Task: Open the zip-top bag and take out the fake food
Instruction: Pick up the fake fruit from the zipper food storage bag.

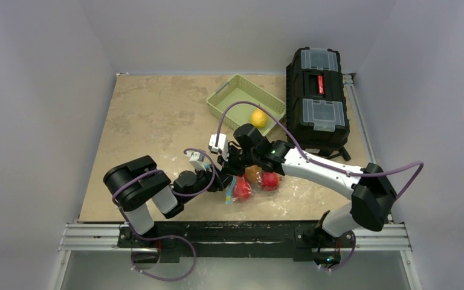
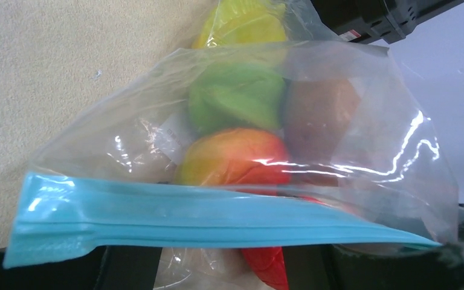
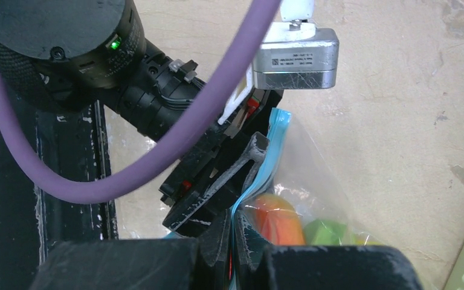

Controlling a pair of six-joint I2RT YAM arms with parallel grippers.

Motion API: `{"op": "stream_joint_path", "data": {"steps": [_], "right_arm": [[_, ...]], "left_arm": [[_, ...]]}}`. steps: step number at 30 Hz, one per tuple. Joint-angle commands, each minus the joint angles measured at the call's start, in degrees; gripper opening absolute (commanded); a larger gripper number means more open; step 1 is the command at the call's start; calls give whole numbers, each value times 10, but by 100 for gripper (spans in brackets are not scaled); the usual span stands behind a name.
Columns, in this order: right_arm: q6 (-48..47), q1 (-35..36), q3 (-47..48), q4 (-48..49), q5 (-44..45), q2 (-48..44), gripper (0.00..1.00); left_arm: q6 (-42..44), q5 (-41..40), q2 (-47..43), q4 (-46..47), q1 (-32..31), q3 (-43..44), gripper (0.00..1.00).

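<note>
The zip-top bag [image 1: 255,181] lies on the table between both arms, its teal zip strip [image 2: 217,217] towards the left arm. Inside is fake food: a red-yellow fruit [image 2: 235,158], a green piece [image 2: 235,96], a brown one [image 2: 320,115], a yellow one [image 2: 241,24] and a red one [image 2: 267,269]. My right gripper [image 3: 230,217] is shut on the zip strip [image 3: 260,163], also seen from above [image 1: 232,165]. My left gripper [image 2: 238,251] has its fingers apart beneath the strip, tips hidden by it; it sits just left of the bag [image 1: 215,177].
A pale green basket [image 1: 235,90] holding one yellow fruit [image 1: 258,118] stands behind the bag. A black toolbox [image 1: 317,96] stands at the back right. The left wrist's grey camera and a purple cable [image 3: 217,103] crowd the right wrist view.
</note>
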Motion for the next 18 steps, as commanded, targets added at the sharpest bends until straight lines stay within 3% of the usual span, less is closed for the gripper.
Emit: {"op": "stream_joint_path", "data": {"steps": [1, 6, 9, 14, 18], "right_arm": [[-2, 0, 1, 17, -27, -10, 0], [-3, 0, 0, 17, -28, -9, 0], [-4, 0, 0, 16, -28, -8, 0], [-7, 0, -2, 15, -24, -10, 0], [-14, -4, -6, 16, -10, -16, 0]], "left_arm": [[-33, 0, 19, 24, 3, 25, 60], [-48, -12, 35, 49, 3, 28, 55], [-49, -23, 27, 50, 4, 23, 45], [-43, -24, 8, 50, 7, 13, 12], [-36, -25, -26, 50, 8, -12, 0]]}}
